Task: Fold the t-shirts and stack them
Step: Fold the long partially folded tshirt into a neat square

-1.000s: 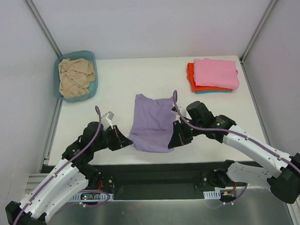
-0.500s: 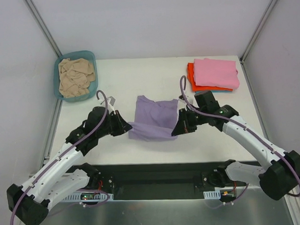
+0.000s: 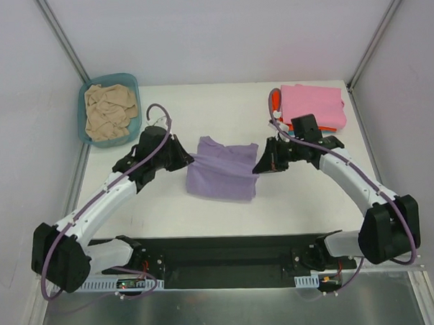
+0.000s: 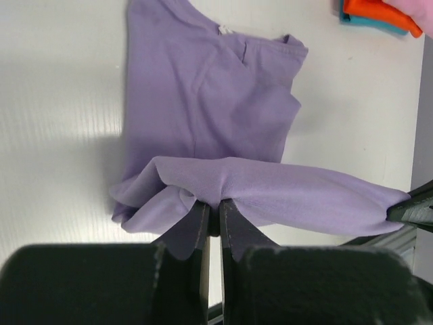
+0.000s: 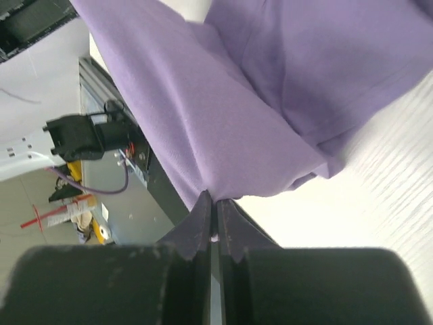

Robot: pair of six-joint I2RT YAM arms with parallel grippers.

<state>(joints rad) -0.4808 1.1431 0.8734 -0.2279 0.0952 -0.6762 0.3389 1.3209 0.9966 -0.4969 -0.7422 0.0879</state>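
Here, lavender t-shirt edge pinched both ends, apparently raised

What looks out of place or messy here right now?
Nothing is spilled or damaged. The beige t-shirt lies crumpled in the teal basin, and the orange-red t-shirt juts out left from under the pink t-shirt. The lavender t-shirt is just mid-fold.

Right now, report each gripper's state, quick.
Left gripper: jaws shut on the lavender t-shirt, at its lifted edge.
Right gripper: jaws shut on the other end of that same edge.
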